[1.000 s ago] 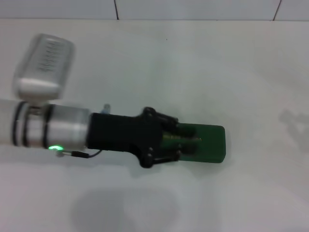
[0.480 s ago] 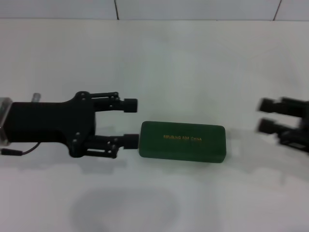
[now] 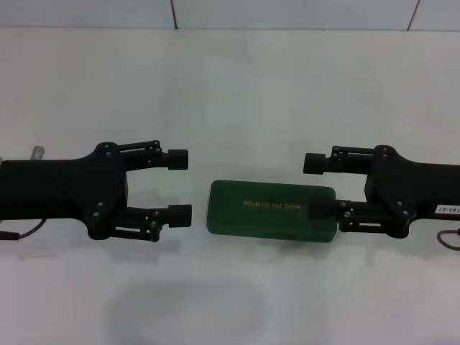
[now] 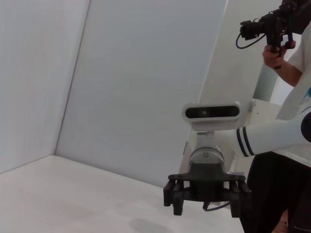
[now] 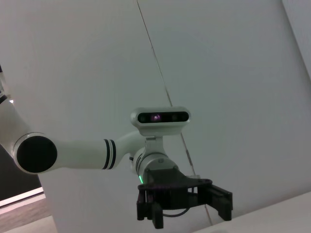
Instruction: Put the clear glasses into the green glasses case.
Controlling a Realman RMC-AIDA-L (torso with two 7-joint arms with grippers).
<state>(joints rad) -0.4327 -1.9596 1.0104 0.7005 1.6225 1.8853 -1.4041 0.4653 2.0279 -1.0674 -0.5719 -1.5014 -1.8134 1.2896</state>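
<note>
The green glasses case point(image 3: 272, 210) lies flat and closed on the white table point(image 3: 237, 86), gold lettering facing up on its lid, and it sits between the two grippers, which face each other across it. The left gripper point(image 3: 180, 186) is well above the height of the case and just off its near short end, apart from it, with its two black fingers point(image 3: 175, 159) spread wide (one finger lines up beyond the far long edge of the case, the other with the case's front half). The right gripper point(image 3: 317, 186) comes in from the opposite side, its fingers likewise wide apart; its nearer fingertip point(image 3: 320, 209) overlaps the case's end in the head view, though whether it actually touches the lid cannot be told, while the other fingertip sits past the far edge, clear of the case. Neither gripper holds anything. The clear glasses do not show in any view, and with the lid down the inside of the case is hidden. From the left wrist camera the right gripper point(image 4: 206, 200) shows head-on, fingers apart, with its wrist camera above it and a person point(image 4: 286, 58) holding a camera behind. From the right wrist camera the left gripper point(image 5: 183, 206) shows the same way, spread open before a pale wall point(image 5: 218, 63).
</note>
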